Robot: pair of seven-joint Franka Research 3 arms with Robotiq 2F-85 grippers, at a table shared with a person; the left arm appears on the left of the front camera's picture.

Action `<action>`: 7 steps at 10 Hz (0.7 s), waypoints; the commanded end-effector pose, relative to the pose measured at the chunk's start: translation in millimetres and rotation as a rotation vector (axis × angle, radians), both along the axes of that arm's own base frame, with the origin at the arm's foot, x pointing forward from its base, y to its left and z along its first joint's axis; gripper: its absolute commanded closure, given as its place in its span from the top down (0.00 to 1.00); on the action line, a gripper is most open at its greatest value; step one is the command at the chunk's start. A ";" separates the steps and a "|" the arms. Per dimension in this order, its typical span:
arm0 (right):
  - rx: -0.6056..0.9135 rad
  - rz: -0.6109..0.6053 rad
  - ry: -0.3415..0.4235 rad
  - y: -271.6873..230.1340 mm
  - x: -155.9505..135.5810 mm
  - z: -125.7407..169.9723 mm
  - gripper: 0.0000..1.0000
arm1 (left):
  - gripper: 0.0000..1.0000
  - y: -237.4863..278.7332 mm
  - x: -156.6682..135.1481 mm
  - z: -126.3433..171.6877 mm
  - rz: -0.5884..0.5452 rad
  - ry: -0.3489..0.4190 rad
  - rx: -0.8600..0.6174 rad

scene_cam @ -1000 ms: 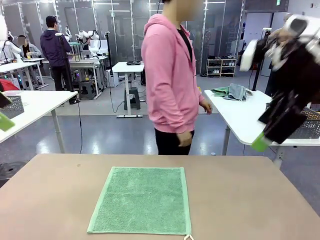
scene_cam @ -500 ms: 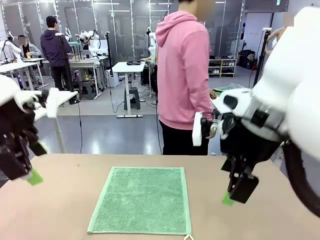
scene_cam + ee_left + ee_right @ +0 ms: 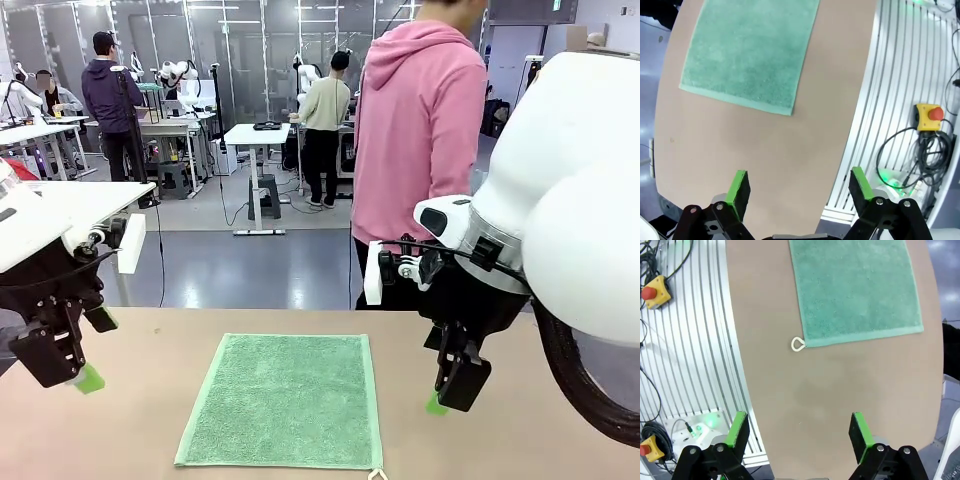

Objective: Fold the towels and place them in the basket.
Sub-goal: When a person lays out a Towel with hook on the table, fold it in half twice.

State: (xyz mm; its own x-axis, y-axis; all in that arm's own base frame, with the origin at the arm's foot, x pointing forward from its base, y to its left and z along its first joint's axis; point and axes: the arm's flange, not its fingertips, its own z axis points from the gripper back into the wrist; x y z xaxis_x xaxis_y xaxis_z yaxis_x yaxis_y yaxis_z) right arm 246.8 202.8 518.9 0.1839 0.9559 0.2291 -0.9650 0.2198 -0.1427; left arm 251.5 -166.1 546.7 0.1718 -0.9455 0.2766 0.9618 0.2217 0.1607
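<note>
A mint green towel (image 3: 285, 400) lies flat and unfolded in the middle of the brown table (image 3: 520, 440), its white loop (image 3: 377, 474) at the near right corner. My left gripper (image 3: 85, 378) hovers open over the table's left side, well left of the towel (image 3: 752, 50). My right gripper (image 3: 440, 400) hangs open just right of the towel's right edge (image 3: 855, 287), above bare table. The loop (image 3: 797, 344) shows ahead of the right gripper (image 3: 799, 432). The left gripper (image 3: 799, 190) holds nothing. The grey-blue towel and the basket are out of view.
A person in a pink hoodie (image 3: 420, 150) stands at the far side, turned away. Other tables and people show farther back. An aluminium slatted base with yellow emergency-stop boxes (image 3: 928, 114) (image 3: 654, 292) lies beyond the table's near edge.
Both arms have swung in and come down over the table: the left one toward the left side, the right one beside the towel's right edge. The person has stepped to the right.
</note>
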 end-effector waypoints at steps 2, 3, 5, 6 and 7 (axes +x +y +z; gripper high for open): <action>-0.001 0.002 0.000 0.0 -1.2 0.6 1.00 | 1.00 0.6 -0.6 -0.1 0.002 0.007 0.002; 0.000 0.000 0.000 0.0 -0.1 0.1 1.00 | 1.00 0.2 0.1 -0.1 0.001 0.000 0.000; -0.012 0.069 0.041 28.9 14.6 -41.3 1.00 | 1.00 -28.1 29.0 -38.7 -0.151 -0.001 0.030; -0.041 0.072 0.041 33.6 14.7 -51.0 1.00 | 1.00 -33.8 32.3 -50.8 -0.172 0.009 0.062; -0.066 0.078 0.044 39.6 15.0 -67.2 1.00 | 1.00 -39.8 38.0 -71.5 -0.207 0.017 0.081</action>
